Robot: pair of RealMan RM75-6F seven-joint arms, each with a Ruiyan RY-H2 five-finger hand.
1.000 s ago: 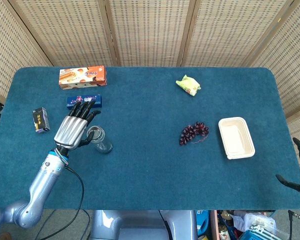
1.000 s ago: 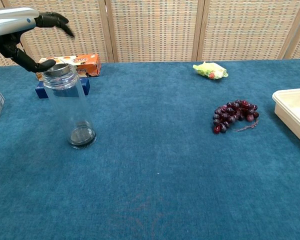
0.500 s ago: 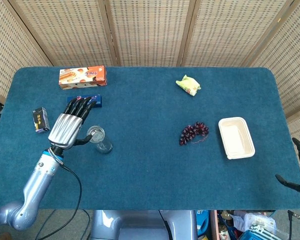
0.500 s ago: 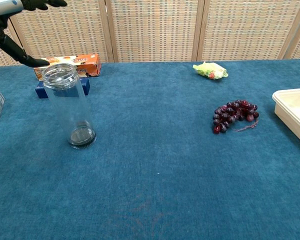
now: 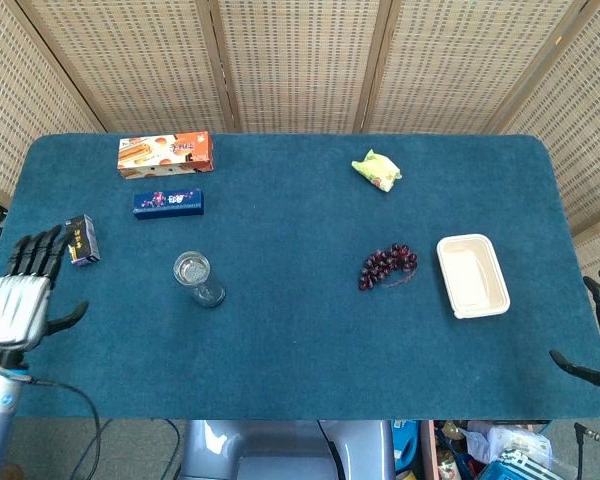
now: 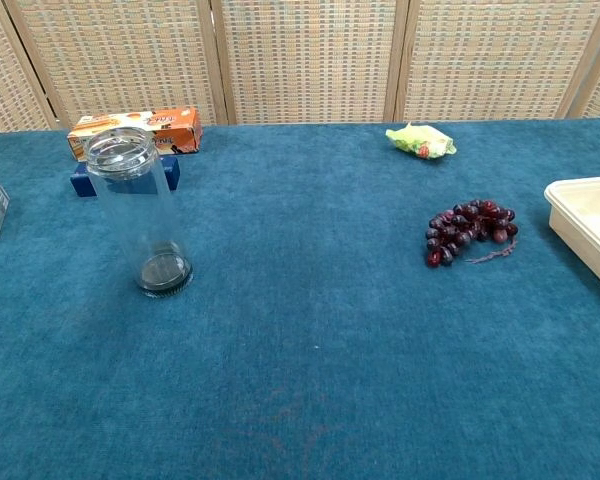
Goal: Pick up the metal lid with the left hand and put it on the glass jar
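Sitting along the far left of the blue table (image 5: 280, 340): an orange box (image 5: 166, 154), with a dark blue box (image 5: 168, 202) lying just in front. Resting near the left edge, a small black box (image 5: 81, 240). Lying far back, a yellow-green packet (image 5: 377, 169); nearer, grapes (image 5: 387, 265) sitting beside a cream tray (image 5: 472, 276).

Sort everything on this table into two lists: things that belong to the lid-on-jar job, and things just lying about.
Belongs to the job:
glass jar, upright
metal lid, on the jar's mouth
left hand, open, at the table's edge

Just lying about:
orange box
blue box
small black box
green packet
grapes
white tray
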